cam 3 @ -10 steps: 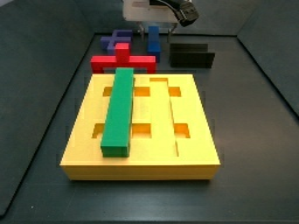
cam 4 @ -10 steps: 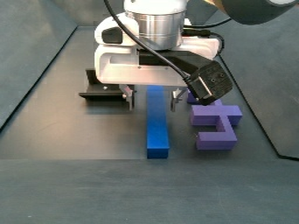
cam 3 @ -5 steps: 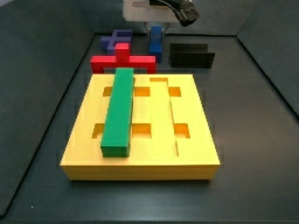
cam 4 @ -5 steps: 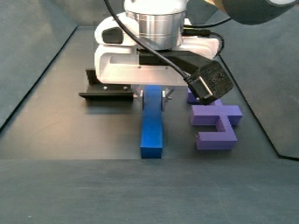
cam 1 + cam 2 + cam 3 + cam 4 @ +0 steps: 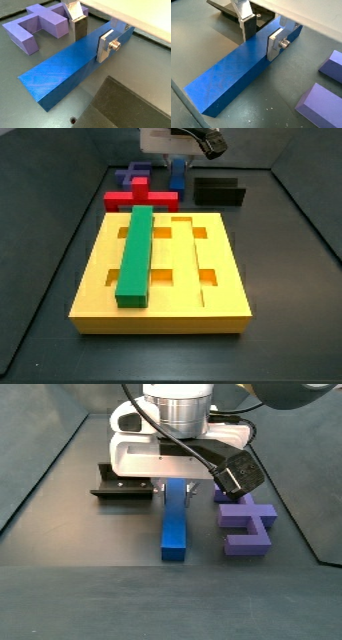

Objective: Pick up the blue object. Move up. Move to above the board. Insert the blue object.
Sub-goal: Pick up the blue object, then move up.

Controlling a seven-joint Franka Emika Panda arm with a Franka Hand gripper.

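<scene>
The blue object [image 5: 174, 529] is a long straight bar lying level by the dark floor, near the back wall in a side view [image 5: 177, 171]. My gripper [image 5: 178, 484] stands over its middle. Both wrist views show the bar [image 5: 63, 67] [image 5: 234, 75] running between the two silver fingers, one on each long side, with the gripper [image 5: 91, 46] [image 5: 260, 46] shut on it. The board [image 5: 214, 258], a thick yellow slab with grooves and square cut-outs, lies nearer the front, well away from the gripper.
A green bar [image 5: 136, 253] sits in the board's left groove. A red cross-shaped piece [image 5: 140, 198] lies behind the board. A purple-blue angular block [image 5: 245, 526] is beside the blue bar. On the bar's other side stands the dark fixture [image 5: 120, 487].
One end of the bar swung slightly sideways between one second and half a second ago, as the fingers came against it. Since then nothing visibly moves.
</scene>
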